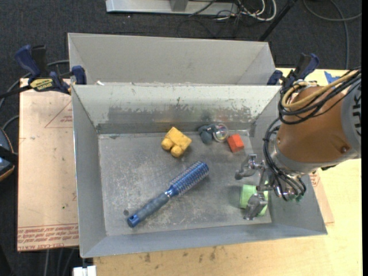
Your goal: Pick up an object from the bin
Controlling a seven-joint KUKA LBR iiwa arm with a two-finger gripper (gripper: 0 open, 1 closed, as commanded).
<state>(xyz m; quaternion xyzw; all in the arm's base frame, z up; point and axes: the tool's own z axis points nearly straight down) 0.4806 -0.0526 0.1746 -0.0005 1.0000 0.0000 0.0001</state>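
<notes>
My gripper [251, 188] is low in the bin's front right corner, its two metal fingers spread apart and open. A small light-green block [248, 196] lies on the bin floor between and partly under them, with its right part hidden by the lower finger. Whether the fingers touch it I cannot tell. A small orange-red block [234, 143] sits behind the gripper near the back wall.
A blue hairbrush [169, 193] lies diagonally across the middle of the floor. A yellow lumpy block [176, 141] and a small grey-blue thing with a shiny round part [212, 133] rest near the back wall. The arm's orange cover and cables hang over the right wall.
</notes>
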